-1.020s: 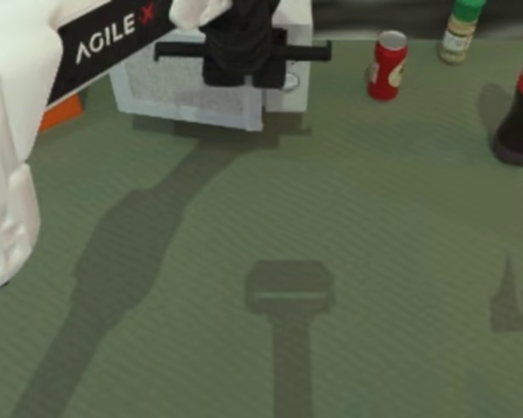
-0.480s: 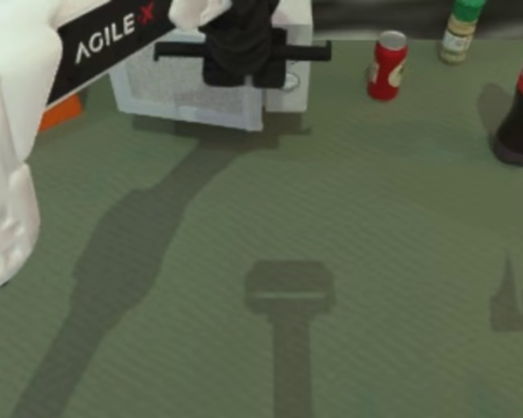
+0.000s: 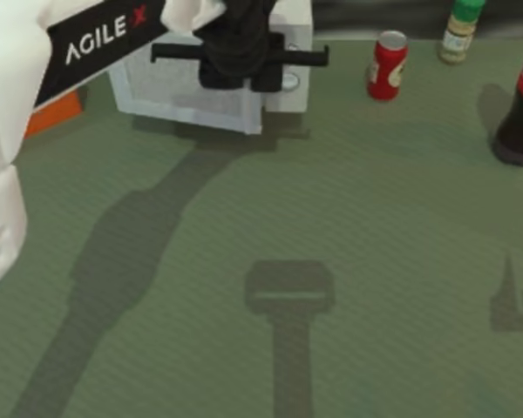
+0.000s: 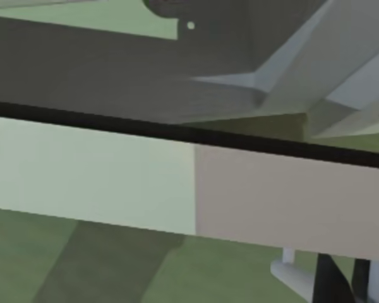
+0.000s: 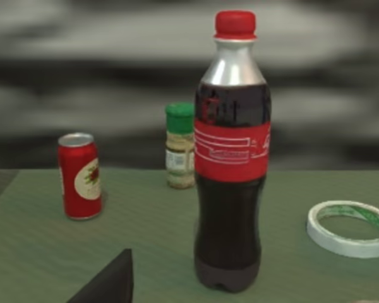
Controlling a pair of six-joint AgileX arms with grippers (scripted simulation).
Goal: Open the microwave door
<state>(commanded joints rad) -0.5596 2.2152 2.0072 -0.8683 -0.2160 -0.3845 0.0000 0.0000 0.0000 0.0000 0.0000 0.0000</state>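
The white microwave (image 3: 292, 26) stands at the back of the table, left of centre. Its microwave door (image 3: 179, 87), white-framed with a grey mesh window, stands slightly ajar, its right edge swung a little off the body. My left gripper (image 3: 240, 65) hangs over that right edge. In the left wrist view the door (image 4: 114, 170) fills the middle, and my left gripper (image 4: 344, 281) is shut on the pale bar handle (image 4: 290, 274). My right arm is out of the top view; in its wrist view only a dark tip of the right gripper (image 5: 110, 284) shows.
An orange box (image 3: 52, 113) sits left of the microwave. To its right stand a red can (image 3: 387, 65), a green-lidded spice jar (image 3: 460, 33) and a cola bottle (image 3: 521, 104). A roll of tape (image 5: 350, 227) lies beside the bottle.
My left arm has shifted slightly left, and the door's right edge has swung out a little from the microwave. The rest has not moved.
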